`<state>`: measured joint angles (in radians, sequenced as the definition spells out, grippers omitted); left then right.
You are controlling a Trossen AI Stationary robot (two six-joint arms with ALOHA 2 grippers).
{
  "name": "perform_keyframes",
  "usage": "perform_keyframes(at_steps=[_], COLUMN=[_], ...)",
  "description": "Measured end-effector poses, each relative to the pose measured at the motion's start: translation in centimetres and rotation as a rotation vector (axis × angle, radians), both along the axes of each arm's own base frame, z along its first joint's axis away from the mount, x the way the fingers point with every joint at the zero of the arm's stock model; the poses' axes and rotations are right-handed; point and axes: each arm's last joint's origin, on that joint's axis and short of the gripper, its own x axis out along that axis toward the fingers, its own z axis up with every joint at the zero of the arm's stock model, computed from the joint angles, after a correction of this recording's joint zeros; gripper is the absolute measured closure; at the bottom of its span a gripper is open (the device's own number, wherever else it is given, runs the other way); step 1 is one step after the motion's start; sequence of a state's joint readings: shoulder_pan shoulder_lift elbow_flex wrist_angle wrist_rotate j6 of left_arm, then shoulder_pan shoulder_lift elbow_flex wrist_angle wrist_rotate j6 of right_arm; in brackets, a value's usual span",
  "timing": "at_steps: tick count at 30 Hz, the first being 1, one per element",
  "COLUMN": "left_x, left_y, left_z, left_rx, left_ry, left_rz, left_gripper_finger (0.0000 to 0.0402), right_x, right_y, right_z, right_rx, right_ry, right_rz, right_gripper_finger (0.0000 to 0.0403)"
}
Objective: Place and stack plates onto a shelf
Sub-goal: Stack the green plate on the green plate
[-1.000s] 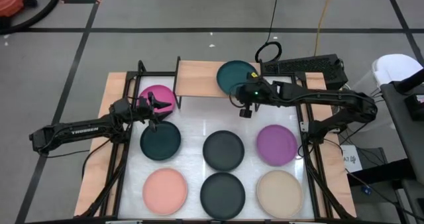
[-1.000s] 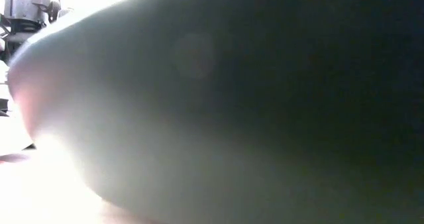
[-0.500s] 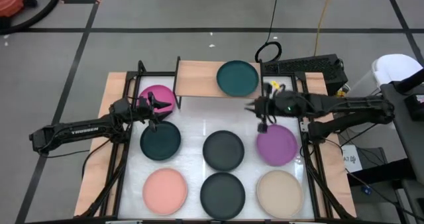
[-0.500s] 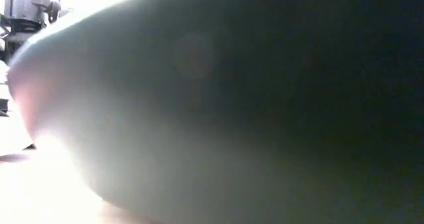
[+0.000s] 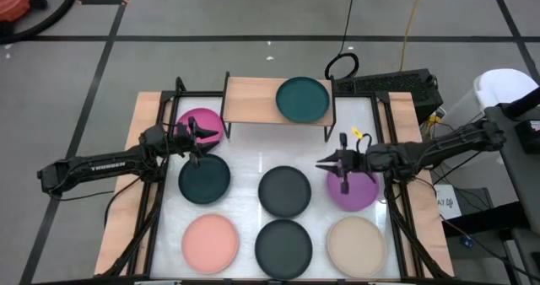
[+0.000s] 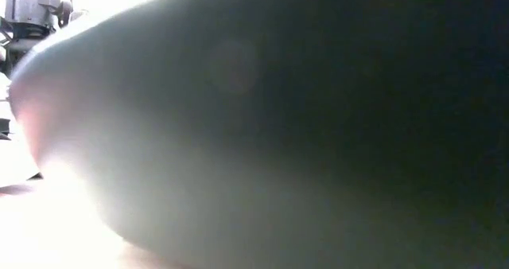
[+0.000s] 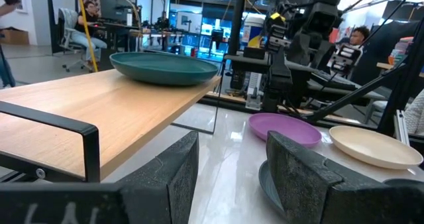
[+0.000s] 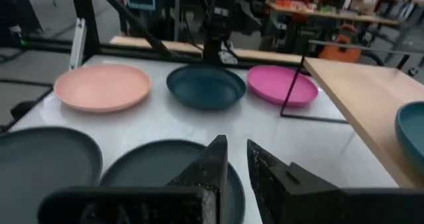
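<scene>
One teal plate (image 5: 303,99) sits on the shelf (image 5: 253,100). The right gripper (image 5: 332,163), fingers nearly closed and empty, hovers over the purple plate (image 5: 358,190). The left gripper (image 5: 201,138), spread, waits beside the magenta plate (image 5: 205,121)

Even overhead light leaves soft shadows and a pale sheen on the white tabletop (image 5: 253,154). The low view is mostly a dark, unfocused blur, blown out to white at its lower left. Both wrist views blur their near fingers.
</scene>
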<state>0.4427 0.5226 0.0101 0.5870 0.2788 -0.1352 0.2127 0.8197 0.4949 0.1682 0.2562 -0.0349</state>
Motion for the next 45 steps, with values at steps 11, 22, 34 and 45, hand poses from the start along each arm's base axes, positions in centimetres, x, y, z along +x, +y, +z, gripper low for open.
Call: perform_keyframes(at_steps=[11, 22, 34, 45], left_x=[0.0, -0.3, -1.3, 2.2], left_y=[0.0, -0.1, -0.6, -1.3], left_z=[0.2, 1.9, 4.8, 12.3], left_rx=[0.025, -0.023, 0.166, 0.252], left_ry=[-0.014, -0.198, -0.465, 0.157], left_rz=[0.001, -0.019, -0.009, -0.095], left_gripper_finger=[0.022, 0.022, 0.022, 0.022], right_x=[-0.1, -0.1, -0.1, -0.2], right_y=[0.0, 0.0, 0.0, 0.0], right_z=[-0.6, -0.6, -0.7, -0.9], right_rx=[0.026, 0.024, 0.024, 0.021], right_ry=[-0.016, -0.016, -0.007, 0.008], right_rz=[-0.005, -0.005, -0.005, -0.005], right_gripper_finger=[0.0358, 0.0358, 0.0358, 0.0358])
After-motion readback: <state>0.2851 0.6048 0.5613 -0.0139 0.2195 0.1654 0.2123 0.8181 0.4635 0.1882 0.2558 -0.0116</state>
